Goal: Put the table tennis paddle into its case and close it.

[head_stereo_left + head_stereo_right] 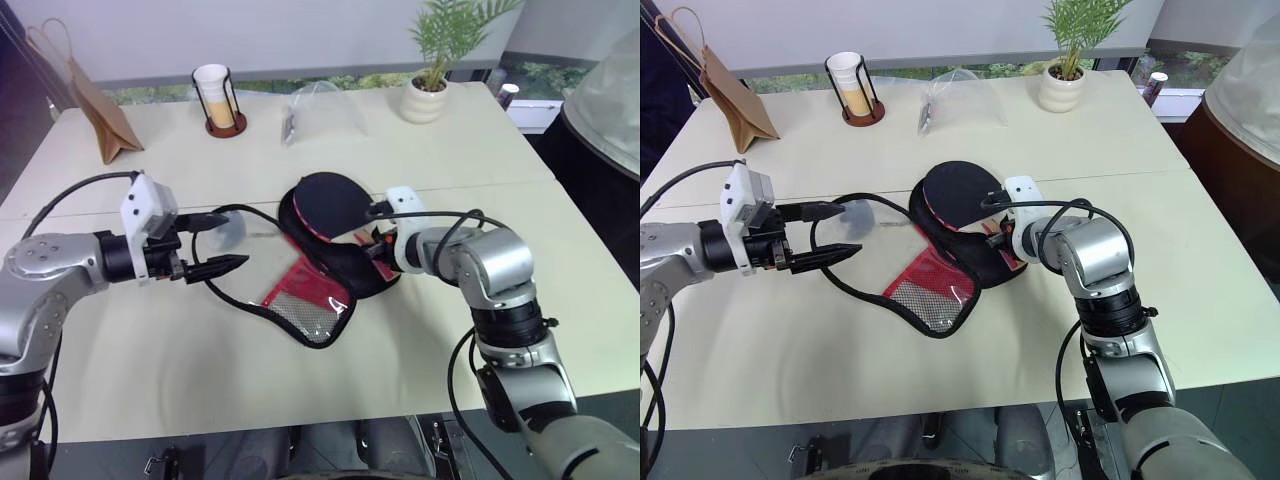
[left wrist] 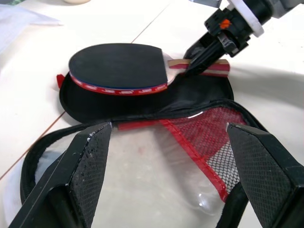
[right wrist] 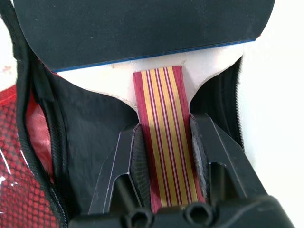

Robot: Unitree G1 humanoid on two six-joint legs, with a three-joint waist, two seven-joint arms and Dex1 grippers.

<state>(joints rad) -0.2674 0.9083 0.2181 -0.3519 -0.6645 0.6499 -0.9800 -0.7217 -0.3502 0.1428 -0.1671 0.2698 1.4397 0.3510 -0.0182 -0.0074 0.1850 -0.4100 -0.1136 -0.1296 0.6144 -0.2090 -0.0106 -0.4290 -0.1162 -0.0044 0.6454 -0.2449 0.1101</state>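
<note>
a: where do we stand? our right gripper (image 3: pixel 164 156) is clamped on the handle of the paddle (image 1: pixel 335 203), one finger against each edge of the striped wood; the black face sits over the open case (image 1: pixel 330 265), partly above the far shell and not yet down flat in it.

b: and our left gripper (image 1: pixel 225 243) is spread wide and holds nothing; it hangs just beside the case's near rim, over the flap (image 2: pixel 199 137) with the red mesh pocket, which lies folded out toward us on the table (image 1: pixel 150 350).

a: so the step in hand, as we judge it, is seating the paddle; we should slide it along the shell's own outline, round head into the round end, handle into the narrow neck; lower the head first, then let the handle drop.

b: agreed; we should keep the red edge clear of the zip teeth along the rim, since a snag there could drag the whole case across the table.

a: our left could pin the flap or the rim while we push, so the fabric does not bunch.

b: and we let go of the handle only once it lies inside the neck; otherwise the flap may not fold over cleanly for zipping.
</note>
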